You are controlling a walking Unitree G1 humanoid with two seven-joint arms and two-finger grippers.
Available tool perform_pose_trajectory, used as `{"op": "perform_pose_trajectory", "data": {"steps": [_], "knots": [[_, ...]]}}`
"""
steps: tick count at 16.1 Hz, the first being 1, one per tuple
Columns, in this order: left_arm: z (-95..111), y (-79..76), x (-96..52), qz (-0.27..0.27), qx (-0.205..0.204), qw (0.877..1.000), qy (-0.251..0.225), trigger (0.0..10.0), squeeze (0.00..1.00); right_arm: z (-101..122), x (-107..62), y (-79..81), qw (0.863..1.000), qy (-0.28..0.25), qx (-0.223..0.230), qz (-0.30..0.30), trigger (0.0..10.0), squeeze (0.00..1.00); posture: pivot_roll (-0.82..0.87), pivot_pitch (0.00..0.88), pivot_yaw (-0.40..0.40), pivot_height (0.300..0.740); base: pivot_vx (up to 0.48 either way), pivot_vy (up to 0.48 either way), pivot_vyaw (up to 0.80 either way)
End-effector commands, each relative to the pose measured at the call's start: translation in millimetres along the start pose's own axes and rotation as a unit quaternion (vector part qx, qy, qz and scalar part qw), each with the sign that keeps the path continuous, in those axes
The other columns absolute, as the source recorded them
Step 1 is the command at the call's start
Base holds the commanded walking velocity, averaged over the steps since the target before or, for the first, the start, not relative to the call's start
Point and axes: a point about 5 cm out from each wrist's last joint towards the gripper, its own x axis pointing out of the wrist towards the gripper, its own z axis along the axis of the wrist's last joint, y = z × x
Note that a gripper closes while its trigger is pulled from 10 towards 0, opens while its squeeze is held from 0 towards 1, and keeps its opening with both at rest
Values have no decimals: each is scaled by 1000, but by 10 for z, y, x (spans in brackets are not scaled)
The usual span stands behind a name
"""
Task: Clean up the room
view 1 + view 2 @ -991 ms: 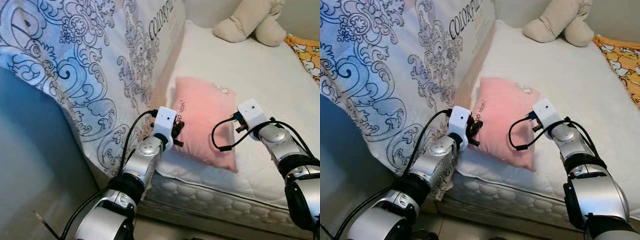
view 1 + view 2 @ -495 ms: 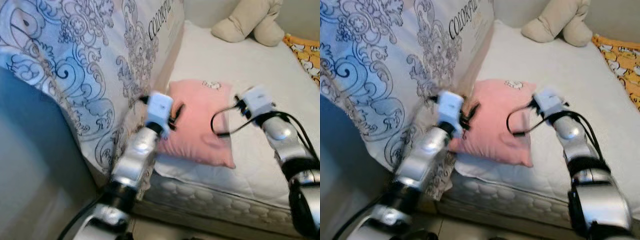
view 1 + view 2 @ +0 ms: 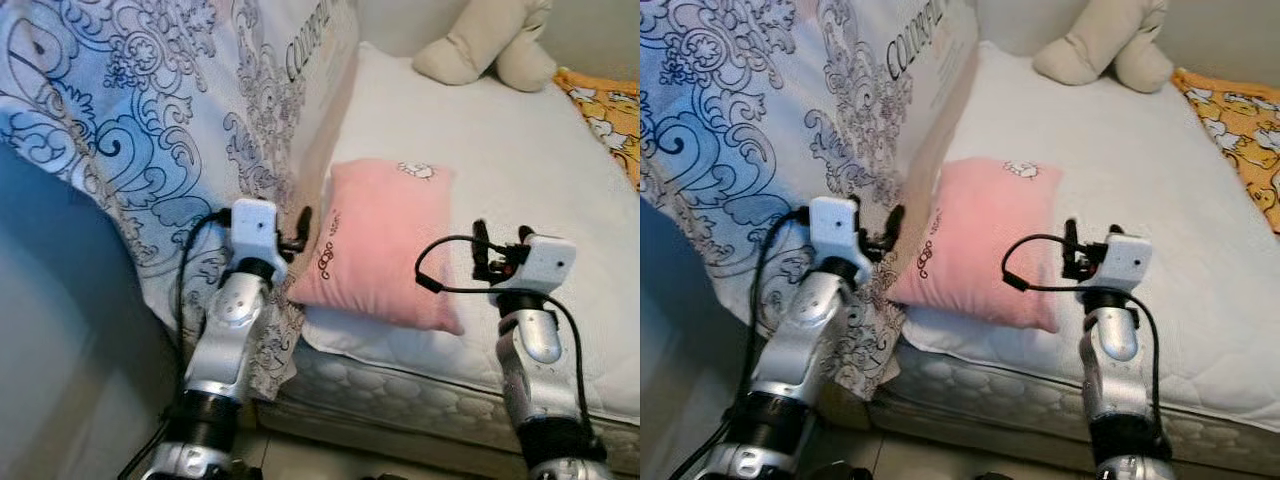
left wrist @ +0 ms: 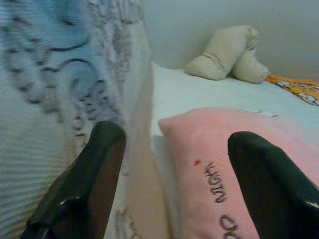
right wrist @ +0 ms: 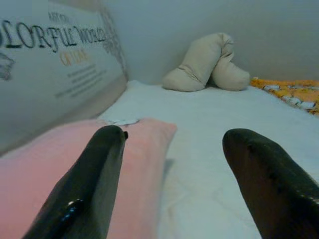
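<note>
Pink and soft, the pillow (image 3: 383, 240) lies on the near end of the white bed (image 3: 500, 160), close to the edge. The left gripper (image 3: 296, 228) is just beside the pillow's left side, with its two black fingers spread apart. The right gripper (image 3: 480, 252) is near the pillow's right corner, and its fingers are spread apart too. Neither one holds anything.

To do this well, I think both should pinch the pillow's two sides together, so it lifts flat and does not flop.

Beside the bed leans a big white cover with blue swirls (image 3: 150, 120). A tan stuffed toy (image 3: 485, 45) sits at the far end, near an orange blanket (image 3: 605, 100).
</note>
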Motion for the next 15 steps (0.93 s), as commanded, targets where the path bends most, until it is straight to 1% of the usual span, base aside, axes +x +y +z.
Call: {"op": "perform_pose_trajectory", "data": {"steps": [1, 2, 3, 5, 6, 7, 8, 9, 10, 11, 13, 15], "knots": [[6, -51, 53, -13, 0, 1000, 6, 10000, 1000, 59, 7, -12, 1000, -1, 4, 0, 10000, 1000, -88, 0, -39, 740, 0, -469, 0], [-3, -58, 71, -22, -2, 1000, 13, 10000, 1000, 97, 22, -12, 1000, -6, 4, 0, 10000, 1000, -93, 0, -32, 740, 0, -469, 0], [-6, -62, 77, -23, -4, 1000, 14, 10000, 1000, 117, 27, -28, 1000, -12, -7, -1, 10000, 1000, -93, 0, -32, 740, 0, -461, 0], [-13, -63, 84, -28, -5, 999, 17, 10000, 1000, 129, 31, -22, 1000, -15, -7, 1, 10000, 1000, -102, 0, -20, 740, 0, -461, 0], [-8, -87, 92, -40, -1, 999, 13, 10000, 1000, 142, 32, -4, 1000, -14, -23, 7, 10000, 1000, -105, 0, -16, 740, 0, -454, 0], [6, -96, 110, -39, -6, 999, 6, 10000, 0, 124, 33, 30, 999, -2, -33, 13, 10000, 0, -106, 0, -16, 740, 0, 0, 0], [5, -88, 128, -32, -6, 999, 7, 10000, 0, 107, 33, 46, 999, 7, -29, 11, 10000, 0, -105, 0, -16, 740, 0, 0, 0], [-7, -77, 141, -29, 1, 1000, 11, 10000, 0, 85, 35, 88, 999, 20, -33, 23, 10000, 0, -105, 0, -17, 740, 0, 0, 0], [-14, -65, 150, -24, 4, 1000, 14, 10000, 0, 68, 42, 111, 999, 29, -31, 27, 10000, 0, -104, 0, -16, 740, 0, 0, -525], [-13, -47, 161, -20, 5, 1000, 15, 10000, 0, 64, 54, 123, 999, 28, -23, 24, 10000, 0, -102, 0, -14, 740, 0, 0, -531], [3, -26, 172, -16, 8, 1000, 11, 10000, 0, 76, 83, 149, 999, 24, -29, 26, 10000, 0, -96, 0, -15, 740, 0, 0, -497], [-24, 3, 185, -6, 8, 1000, 18, 10000, 0, 69, 115, 203, 998, 30, -38, 42, 10000, 0, -93, 0, -19, 740, 0, 0, 0]]}}
